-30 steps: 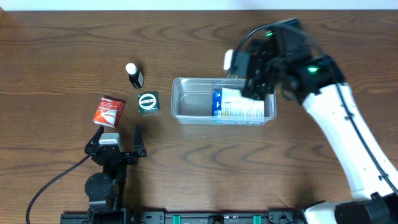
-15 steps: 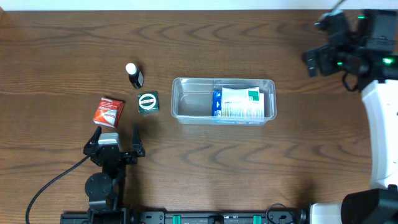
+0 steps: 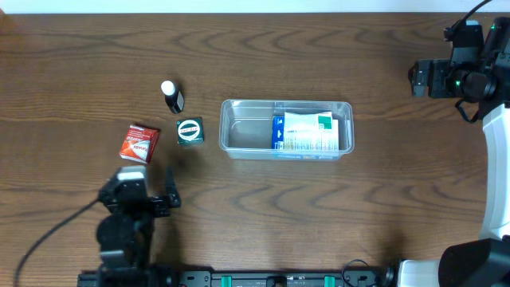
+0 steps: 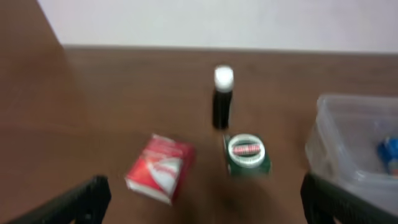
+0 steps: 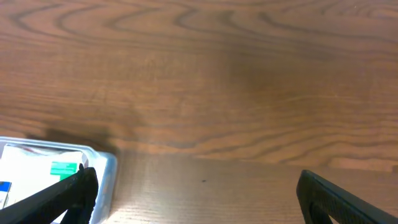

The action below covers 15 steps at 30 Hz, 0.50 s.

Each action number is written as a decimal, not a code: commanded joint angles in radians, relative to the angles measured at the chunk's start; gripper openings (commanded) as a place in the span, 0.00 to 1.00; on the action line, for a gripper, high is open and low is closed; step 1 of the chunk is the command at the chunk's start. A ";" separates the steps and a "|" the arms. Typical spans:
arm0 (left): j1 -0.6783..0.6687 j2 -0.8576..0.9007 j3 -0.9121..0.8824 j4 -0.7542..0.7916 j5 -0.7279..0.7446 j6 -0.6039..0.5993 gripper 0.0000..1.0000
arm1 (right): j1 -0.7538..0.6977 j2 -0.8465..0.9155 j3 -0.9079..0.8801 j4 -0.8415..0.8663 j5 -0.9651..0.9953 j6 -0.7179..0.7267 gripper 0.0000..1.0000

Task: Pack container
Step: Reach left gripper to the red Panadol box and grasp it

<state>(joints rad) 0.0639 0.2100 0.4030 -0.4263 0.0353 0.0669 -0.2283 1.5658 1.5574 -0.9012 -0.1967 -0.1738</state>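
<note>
The clear plastic container (image 3: 245, 127) sits at mid-table. A white box with blue and green print (image 3: 307, 133) lies in its right half. A red box (image 3: 139, 143), a green box with a round logo (image 3: 190, 131) and a black bottle with a white cap (image 3: 170, 96) stand to its left. My left gripper (image 3: 148, 185) is open and empty, just in front of the red box. Its wrist view shows the red box (image 4: 160, 168), green box (image 4: 247, 154), bottle (image 4: 222, 98) and container (image 4: 354, 146). My right gripper (image 3: 417, 79) is open and empty, far right of the container.
The right wrist view shows bare wooden table with the container's corner (image 5: 106, 177) and the white box (image 5: 37, 171) at lower left. The table's far edge meets a white wall behind the bottle.
My right gripper has left the white box in the container and pulled away to the far right. My left arm has shifted slightly left and back.
</note>
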 commanded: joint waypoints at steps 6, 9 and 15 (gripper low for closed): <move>0.021 0.490 0.571 -0.415 -0.017 0.034 0.98 | -0.003 -0.009 0.010 -0.001 -0.013 0.020 0.99; 0.021 0.687 0.708 -0.566 -0.017 0.053 0.98 | -0.003 -0.009 0.010 -0.002 -0.013 0.020 0.99; 0.021 1.001 0.781 -0.640 -0.017 0.056 0.98 | -0.003 -0.009 0.010 -0.002 -0.013 0.020 0.99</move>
<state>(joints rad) 0.0788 1.1164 1.1698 -1.0504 0.0227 0.1066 -0.2283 1.5658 1.5574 -0.9009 -0.2054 -0.1646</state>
